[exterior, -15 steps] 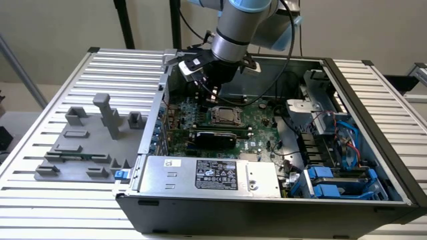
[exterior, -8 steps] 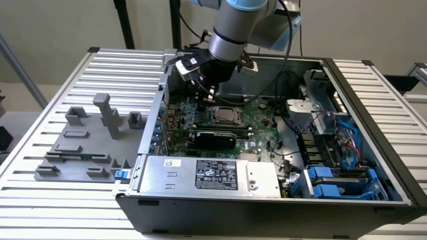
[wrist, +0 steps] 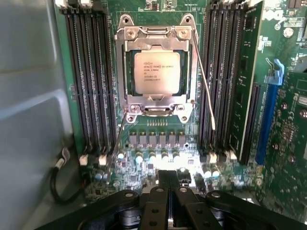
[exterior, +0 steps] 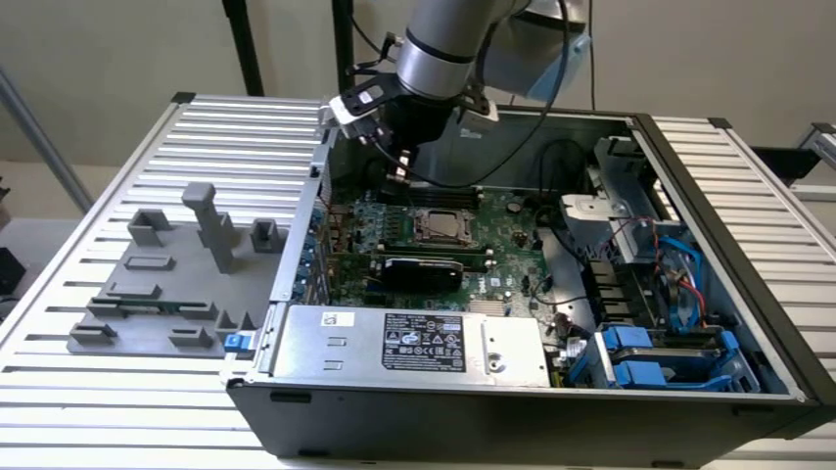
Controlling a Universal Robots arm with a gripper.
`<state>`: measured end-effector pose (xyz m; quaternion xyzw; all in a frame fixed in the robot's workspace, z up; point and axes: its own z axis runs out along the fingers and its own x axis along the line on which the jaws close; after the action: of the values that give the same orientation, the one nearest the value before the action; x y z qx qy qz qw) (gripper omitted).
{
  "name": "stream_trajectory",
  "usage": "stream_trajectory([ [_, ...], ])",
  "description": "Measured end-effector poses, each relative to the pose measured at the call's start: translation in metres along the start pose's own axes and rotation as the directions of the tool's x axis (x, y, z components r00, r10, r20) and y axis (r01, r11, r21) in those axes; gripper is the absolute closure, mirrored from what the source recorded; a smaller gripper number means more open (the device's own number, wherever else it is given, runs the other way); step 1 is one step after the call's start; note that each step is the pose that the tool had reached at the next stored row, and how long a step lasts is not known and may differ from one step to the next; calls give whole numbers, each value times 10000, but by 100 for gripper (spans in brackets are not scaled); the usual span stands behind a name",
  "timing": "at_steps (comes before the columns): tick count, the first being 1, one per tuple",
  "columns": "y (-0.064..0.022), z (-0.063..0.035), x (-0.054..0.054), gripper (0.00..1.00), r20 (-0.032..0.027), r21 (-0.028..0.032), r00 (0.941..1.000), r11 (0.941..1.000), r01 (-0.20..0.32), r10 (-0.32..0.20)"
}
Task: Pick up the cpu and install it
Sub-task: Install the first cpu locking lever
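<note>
Wrist view, cpu point(wrist: 157, 73) seated within socket frame point(wrist: 156, 34), fingers point(wrist: 163, 181) clenched empty, apart from it, board point(wrist: 144, 125) between.

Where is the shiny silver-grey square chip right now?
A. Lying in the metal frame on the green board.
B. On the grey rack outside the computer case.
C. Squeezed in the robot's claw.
A: the shiny silver-grey square cpu lies inside the metal socket frame on the green motherboard, and the shut gripper holds nothing.
</note>
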<state>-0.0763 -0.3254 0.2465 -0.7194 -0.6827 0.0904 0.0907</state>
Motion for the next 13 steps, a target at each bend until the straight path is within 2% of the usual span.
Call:
stream_trajectory([
  [5,-18,-42,-1,89,-171,9,9987,9988,-488,488],
  [8,-19,-43,-1,89,-302,22,9952,9957,-929,929],
  [11,-18,-41,-1,89,-501,53,9901,9914,-1307,1308],
  [13,-17,-38,-1,89,-733,98,9863,9890,-1473,1476],
])
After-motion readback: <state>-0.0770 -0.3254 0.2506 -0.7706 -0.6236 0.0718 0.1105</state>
